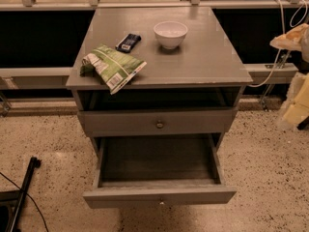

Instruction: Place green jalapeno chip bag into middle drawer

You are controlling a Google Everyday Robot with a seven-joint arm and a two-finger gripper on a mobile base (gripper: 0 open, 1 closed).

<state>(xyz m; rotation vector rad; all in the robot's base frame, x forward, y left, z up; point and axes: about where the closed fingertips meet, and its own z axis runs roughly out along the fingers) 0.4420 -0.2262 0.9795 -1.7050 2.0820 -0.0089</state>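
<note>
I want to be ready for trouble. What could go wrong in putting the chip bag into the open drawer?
1. The chip bag hangs over the front edge of the cabinet top; a push may drop it on the floor.
2. The dark wrapper lies just behind it and could be knocked.
3. The claw seems to be at the view's right edge, far from the bag; its path may cross the bowl.

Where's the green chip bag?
The green chip bag lies front-left on the cabinet top, overhanging its edge, near the dark wrapper; the gripper is at the view's right edge.
</note>
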